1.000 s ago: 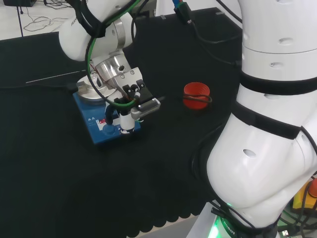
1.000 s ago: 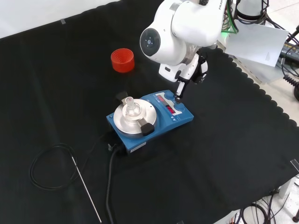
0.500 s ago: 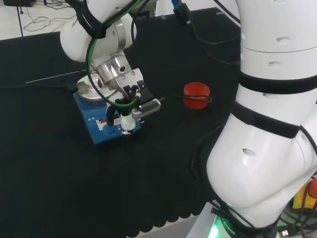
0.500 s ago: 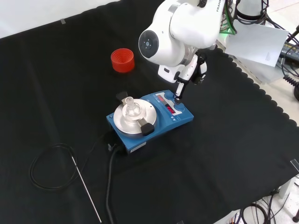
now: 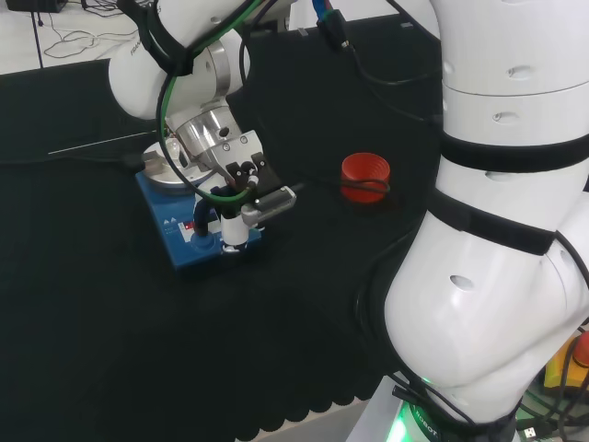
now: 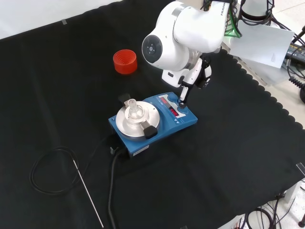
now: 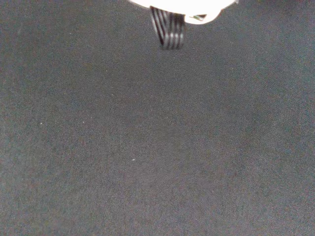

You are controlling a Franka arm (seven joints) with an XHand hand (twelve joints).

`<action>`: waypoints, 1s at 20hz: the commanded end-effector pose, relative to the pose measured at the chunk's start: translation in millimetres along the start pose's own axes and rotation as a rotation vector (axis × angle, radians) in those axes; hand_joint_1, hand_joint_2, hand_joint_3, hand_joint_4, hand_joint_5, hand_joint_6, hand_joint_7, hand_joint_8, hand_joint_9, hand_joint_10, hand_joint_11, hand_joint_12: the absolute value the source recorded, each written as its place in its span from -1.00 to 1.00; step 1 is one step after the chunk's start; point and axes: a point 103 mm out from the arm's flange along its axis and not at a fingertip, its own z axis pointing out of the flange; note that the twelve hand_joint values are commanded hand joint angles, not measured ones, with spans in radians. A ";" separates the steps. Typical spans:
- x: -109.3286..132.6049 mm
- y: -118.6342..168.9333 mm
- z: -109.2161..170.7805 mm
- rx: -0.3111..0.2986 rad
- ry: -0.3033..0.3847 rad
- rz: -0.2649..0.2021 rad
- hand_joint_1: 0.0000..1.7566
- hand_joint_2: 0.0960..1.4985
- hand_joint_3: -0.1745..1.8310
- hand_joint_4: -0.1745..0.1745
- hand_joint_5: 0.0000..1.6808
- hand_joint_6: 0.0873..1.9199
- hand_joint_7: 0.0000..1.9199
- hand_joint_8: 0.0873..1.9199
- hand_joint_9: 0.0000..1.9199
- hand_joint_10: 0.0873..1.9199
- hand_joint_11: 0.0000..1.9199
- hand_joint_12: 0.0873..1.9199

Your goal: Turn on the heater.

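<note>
hand shifted slightly on heater panel | red ring apart

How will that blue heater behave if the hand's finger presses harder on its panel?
The heater looks squat and flat-based, so it probably won't tip. On the cloth it may drag rather than glide. The small glass piece on its plate could wobble.

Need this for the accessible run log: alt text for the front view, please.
The robot's black and white hand reaches down with one extended finger onto the control panel of a blue hotplate heater, beside its red display. A small clear glass flask stands on the heater's round silver plate, and a red ribbed ring stand sits farther back on the black cloth.
</note>
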 end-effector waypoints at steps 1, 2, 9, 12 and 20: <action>2.1 0.9 1.0 0.004 -0.003 0.003 0.57 -0.10 0.11 -0.14 -0.63 -0.75 0.49 0.64 0.57 0.54 0.21 0.40; 2.0 0.9 1.0 0.005 -0.004 0.003 0.57 -0.10 0.12 -0.14 -0.62 -0.74 0.49 0.64 0.57 0.54 0.21 0.40; -3.2 -2.9 -0.4 0.005 -0.001 0.006 0.57 -0.10 0.12 -0.14 -0.61 -0.74 0.49 0.64 0.57 0.54 0.21 0.40; -5.7 -9.8 -8.4 -0.016 0.003 0.006 0.57 -0.10 0.12 -0.14 -0.60 -0.73 0.49 0.64 0.57 0.54 0.21 0.40; -20.9 -31.5 -30.1 -0.075 0.023 0.029 0.57 -0.11 0.12 -0.15 -0.60 -0.73 0.49 0.64 0.57 0.54 0.21 0.40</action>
